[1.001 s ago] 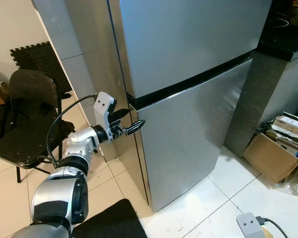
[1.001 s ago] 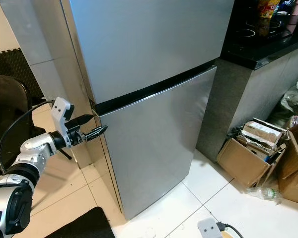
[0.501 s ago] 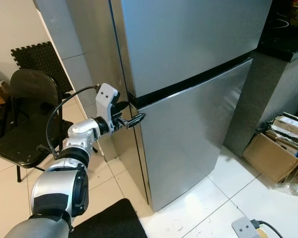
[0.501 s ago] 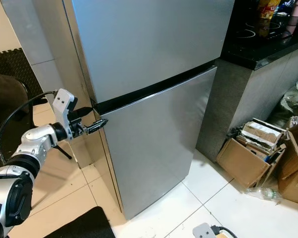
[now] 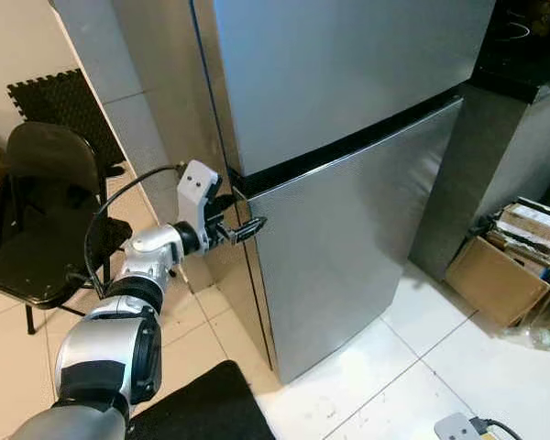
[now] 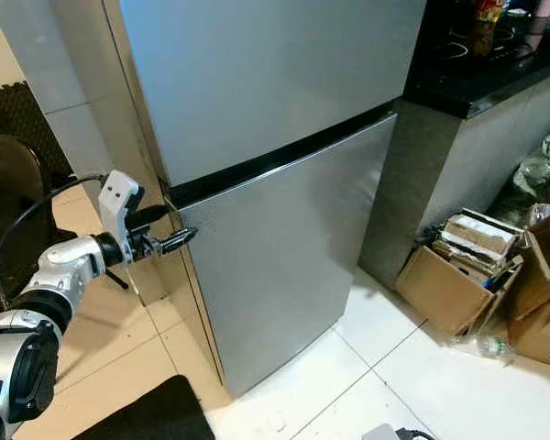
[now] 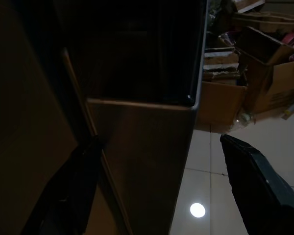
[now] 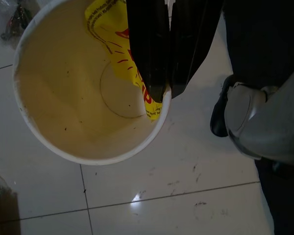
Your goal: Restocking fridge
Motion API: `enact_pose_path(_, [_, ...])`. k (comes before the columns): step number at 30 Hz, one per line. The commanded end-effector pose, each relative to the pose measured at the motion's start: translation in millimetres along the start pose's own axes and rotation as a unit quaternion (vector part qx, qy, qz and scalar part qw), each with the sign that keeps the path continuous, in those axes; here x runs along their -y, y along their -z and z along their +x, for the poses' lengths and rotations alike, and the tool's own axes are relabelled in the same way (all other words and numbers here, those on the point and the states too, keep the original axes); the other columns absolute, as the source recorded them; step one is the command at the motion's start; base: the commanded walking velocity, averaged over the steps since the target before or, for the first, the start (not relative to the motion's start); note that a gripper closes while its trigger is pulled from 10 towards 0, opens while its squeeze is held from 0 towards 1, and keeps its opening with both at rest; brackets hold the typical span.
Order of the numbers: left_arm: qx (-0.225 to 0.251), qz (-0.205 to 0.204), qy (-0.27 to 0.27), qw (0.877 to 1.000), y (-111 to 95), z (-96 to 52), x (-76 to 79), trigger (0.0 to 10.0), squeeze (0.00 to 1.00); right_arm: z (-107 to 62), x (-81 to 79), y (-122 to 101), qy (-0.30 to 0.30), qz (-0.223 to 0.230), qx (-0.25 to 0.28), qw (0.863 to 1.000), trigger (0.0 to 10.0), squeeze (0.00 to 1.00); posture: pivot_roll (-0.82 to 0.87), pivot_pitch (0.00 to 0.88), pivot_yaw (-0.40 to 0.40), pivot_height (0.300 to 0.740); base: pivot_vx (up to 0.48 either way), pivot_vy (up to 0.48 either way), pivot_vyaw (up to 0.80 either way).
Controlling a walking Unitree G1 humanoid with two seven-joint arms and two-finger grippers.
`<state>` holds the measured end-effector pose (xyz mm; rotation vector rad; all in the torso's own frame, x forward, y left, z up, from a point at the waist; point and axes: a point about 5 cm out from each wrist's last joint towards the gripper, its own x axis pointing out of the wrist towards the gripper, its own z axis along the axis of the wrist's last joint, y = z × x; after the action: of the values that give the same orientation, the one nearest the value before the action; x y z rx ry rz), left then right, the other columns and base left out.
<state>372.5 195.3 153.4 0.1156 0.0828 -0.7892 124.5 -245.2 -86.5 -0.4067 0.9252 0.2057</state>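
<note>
L gripper (image 5: 243, 226) at the fridge (image 5: 348, 137) corner, jaws spread across the lower door (image 5: 348, 266) edge just under the black seam. Door's stiff, slick steel, likely heavy w/ seal drag; I'd hook the edge. R gripper (image 8: 164, 93) pinches a light paper cup (image 8: 63, 98) rim. Chair (image 5: 41, 220) close behind; boxes (image 6: 458, 275) well apart.

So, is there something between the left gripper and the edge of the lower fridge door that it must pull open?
Nothing visible stands in the way. The left gripper is open right at the left edge of the lower fridge door, just under the dark seam, one finger on either side of that edge. The chair stands behind the arm.
</note>
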Motion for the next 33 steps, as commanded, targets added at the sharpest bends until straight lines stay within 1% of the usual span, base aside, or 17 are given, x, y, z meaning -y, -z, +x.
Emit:
enact_pose_path(1, [-0.011,-0.011,0.04,0.999,9.1,1.7,9.0,10.0,0.0,-0.2,-0.6,-1.2,-0.003,-0.012,0.006,1.0,10.0,0.0,-0.17,0.085,0.03,0.74,0.0,0.0,0.0])
enact_pose_path(4, [0.016,-0.019,0.081,0.996,6.0,11.1,20.1,10.0,0.0,0.1,-0.1,-2.0,-0.001,-0.013,0.007,1.0,10.0,0.0,-0.17,0.085,0.033,0.74,0.0,0.0,0.0])
enact_pose_path(5, [0.016,-0.019,0.081,0.996,6.0,11.1,20.1,10.0,0.0,0.1,-0.1,-2.0,-0.001,-0.013,0.007,1.0,10.0,0.0,-0.17,0.085,0.033,0.74,0.0,0.0,0.0])
enact_pose_path(6, [0.034,-0.021,0.108,0.993,2.7,17.8,27.5,10.0,0.0,0.5,0.7,-3.0,0.001,-0.012,0.008,1.0,10.0,0.0,-0.18,0.085,0.032,0.74,0.0,0.0,0.0])
enact_pose_path(8, [0.044,-0.019,0.126,0.991,0.3,22.2,32.6,10.0,0.0,0.8,1.3,-3.7,0.002,-0.013,0.009,1.0,10.0,0.0,-0.18,0.083,0.031,0.74,0.0,0.0,0.0])
enact_pose_path(13, [0.058,-0.023,0.139,0.988,-3.0,26.1,36.4,10.0,0.0,0.7,1.6,-3.6,0.003,-0.015,0.008,1.0,10.0,0.0,-0.17,0.081,0.03,0.74,0.0,0.0,0.0])
enact_pose_path(15, [0.065,-0.026,0.171,0.983,-3.1,29.4,43.6,10.0,0.0,0.0,1.5,-1.9,0.004,-0.017,0.005,1.0,10.0,0.0,-0.17,0.08,0.03,0.74,0.0,0.0,0.0])
enact_pose_path(16, [0.065,-0.026,0.171,0.983,-3.1,29.4,43.6,10.0,0.0,0.0,1.5,-1.9,0.004,-0.017,0.005,1.0,10.0,0.0,-0.17,0.08,0.03,0.74,0.0,0.0,0.0])
enact_pose_path(19, [0.063,-0.023,0.219,0.973,-0.5,32.5,54.2,10.0,0.0,0.0,1.6,-1.6,0.005,-0.018,0.004,1.0,10.0,0.0,-0.17,0.079,0.036,0.74,0.0,0.0,0.0])
enact_pose_path(20, [0.063,-0.023,0.219,0.973,-0.5,32.5,54.2,10.0,0.0,0.0,1.6,-1.6,0.005,-0.018,0.004,1.0,10.0,0.0,-0.17,0.079,0.036,0.74,0.0,0.0,0.0])
enact_pose_path(21, [0.06,-0.021,0.23,0.971,0.4,33.1,56.6,10.0,0.0,0.2,1.8,-1.8,0.006,-0.018,0.004,1.0,10.0,0.0,-0.17,0.079,0.036,0.74,0.0,0.0,0.0])
enact_pose_path(22, [0.06,-0.021,0.243,0.968,0.8,34.1,59.6,10.0,0.0,0.5,2.1,-2.5,0.007,-0.018,0.004,1.0,10.0,0.0,-0.17,0.078,0.039,0.74,0.0,0.0,0.0])
enact_pose_path(23, [0.062,-0.022,0.267,0.962,1.0,36.2,65.3,10.0,0.0,1.3,2.2,-4.2,0.009,-0.017,0.006,1.0,10.0,0.0,-0.17,0.074,0.042,0.74,0.0,0.0,0.0])
enact_pose_path(24, [0.062,-0.022,0.267,0.962,1.0,36.2,65.3,10.0,0.0,1.3,2.2,-4.2,0.009,-0.017,0.006,1.0,10.0,0.0,-0.17,0.074,0.042,0.74,0.0,0.0,0.0])
enact_pose_path(28, [0.065,-0.021,0.305,0.95,1.8,40.0,75.7,10.0,0.0,2.5,1.7,-6.6,0.01,-0.017,0.007,1.0,10.0,0.0,-0.17,0.067,0.046,0.74,0.0,0.0,0.0])
enact_pose_path(33, [0.066,-0.023,0.319,0.945,3.5,41.3,80.5,10.0,0.0,3.4,1.2,-8.2,0.011,-0.016,0.008,1.0,10.0,0.0,-0.16,0.057,0.051,0.74,0.0,0.0,0.0])
